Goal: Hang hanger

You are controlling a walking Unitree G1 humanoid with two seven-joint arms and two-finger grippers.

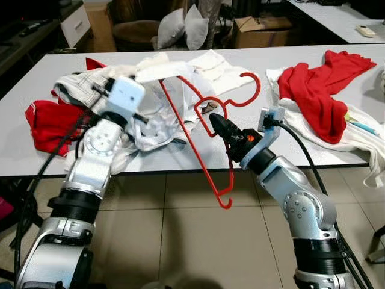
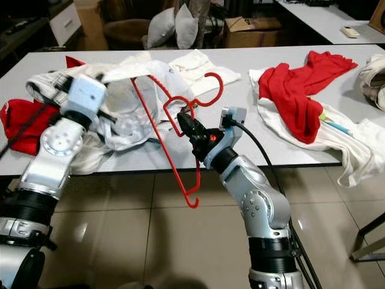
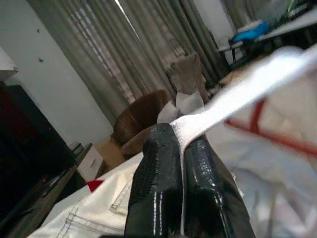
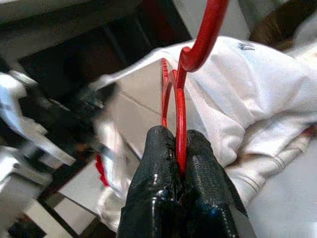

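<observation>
Gripping red hanger (image 1: 207, 129), R gripper (image 1: 218, 124) clamped.

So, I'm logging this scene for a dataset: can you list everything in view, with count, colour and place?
hanger: one, red, tilted over the table's near edge, its hook above the tabletop
white garment: one, white, bunched on the table's left, a strip of it lifted
red cloth, left: one, red, on the table's left edge
red cloth, right: one, red, on white cloth at the table's right
table: one, white, across the middle
pillows: two, grey, on a brown seat behind the table
cardboard boxes: two, brown, behind the table
left pincer: black, shut on the white garment's strip
right pincer: black, shut on the hanger
</observation>
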